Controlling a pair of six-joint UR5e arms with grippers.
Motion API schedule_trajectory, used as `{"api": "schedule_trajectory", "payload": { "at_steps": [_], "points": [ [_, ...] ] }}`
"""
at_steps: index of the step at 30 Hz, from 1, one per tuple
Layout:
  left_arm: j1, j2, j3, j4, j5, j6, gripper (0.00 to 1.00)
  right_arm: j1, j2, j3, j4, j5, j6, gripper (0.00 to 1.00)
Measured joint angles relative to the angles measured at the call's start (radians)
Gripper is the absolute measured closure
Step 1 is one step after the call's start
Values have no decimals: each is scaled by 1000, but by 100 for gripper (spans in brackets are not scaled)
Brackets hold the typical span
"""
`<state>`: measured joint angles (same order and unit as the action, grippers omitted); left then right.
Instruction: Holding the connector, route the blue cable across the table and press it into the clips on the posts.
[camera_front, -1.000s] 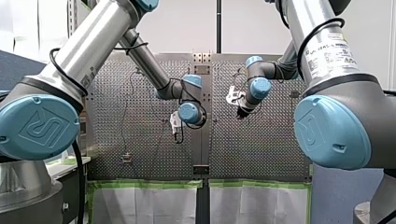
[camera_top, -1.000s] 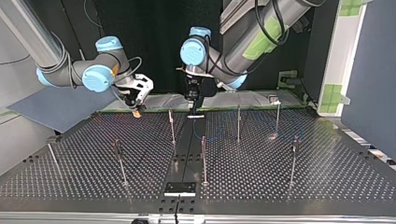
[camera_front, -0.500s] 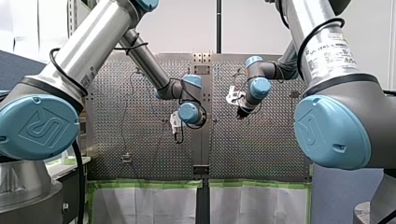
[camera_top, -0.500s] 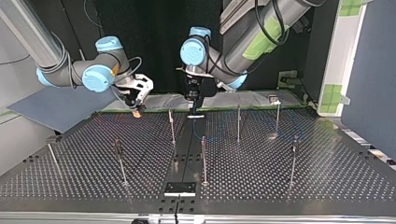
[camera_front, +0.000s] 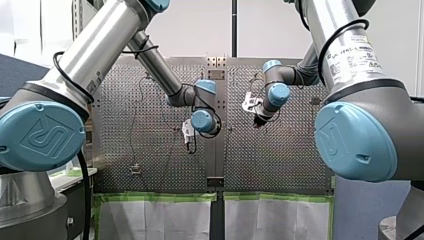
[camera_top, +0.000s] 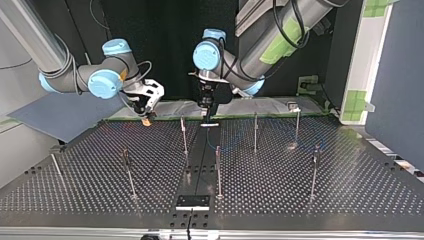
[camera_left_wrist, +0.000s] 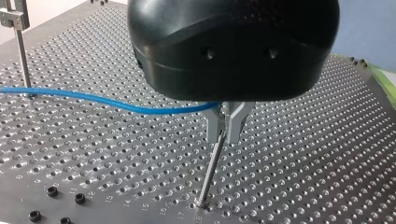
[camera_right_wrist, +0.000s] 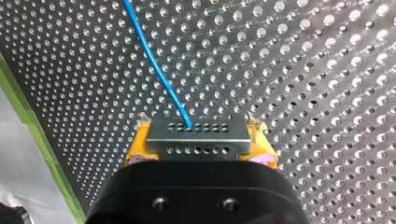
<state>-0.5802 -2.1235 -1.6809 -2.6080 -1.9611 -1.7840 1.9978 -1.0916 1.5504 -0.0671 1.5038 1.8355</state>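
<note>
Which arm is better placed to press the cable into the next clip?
Left. My left claw holds the cable right atop a post; my right claw only holds the connector.

Green tape (camera_front: 155, 196) along white sheets (camera_front: 155, 222) (grey board (camera_top: 57, 117) at top view's left)

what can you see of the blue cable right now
The blue cable is thin, smooth and plastic-looking. One end enters the top row of holes in the grey connector, which my right gripper clamps between yellow pads. From there it runs straight off over the perforated table. In the left wrist view it passes the foot of the far post, curves low over the table and ends in my left gripper, shut on it just above the near post.
</note>
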Motion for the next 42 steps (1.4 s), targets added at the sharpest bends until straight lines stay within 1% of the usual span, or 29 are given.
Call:
{"api": "schedule_trajectory", "payload": {
  "at_steps": [35, 36, 42],
  "points": [
    [0, 0, 0, 0, 0, 0, 89, 0, 0, 0, 0, 0, 0, 100],
    [0, 0, 0, 0, 0, 0, 86, 0, 0, 0, 0, 0, 0, 100],
    [0, 0, 0, 0, 0, 0, 86, 0, 0, 0, 0, 0, 0, 100]
  ]
}}
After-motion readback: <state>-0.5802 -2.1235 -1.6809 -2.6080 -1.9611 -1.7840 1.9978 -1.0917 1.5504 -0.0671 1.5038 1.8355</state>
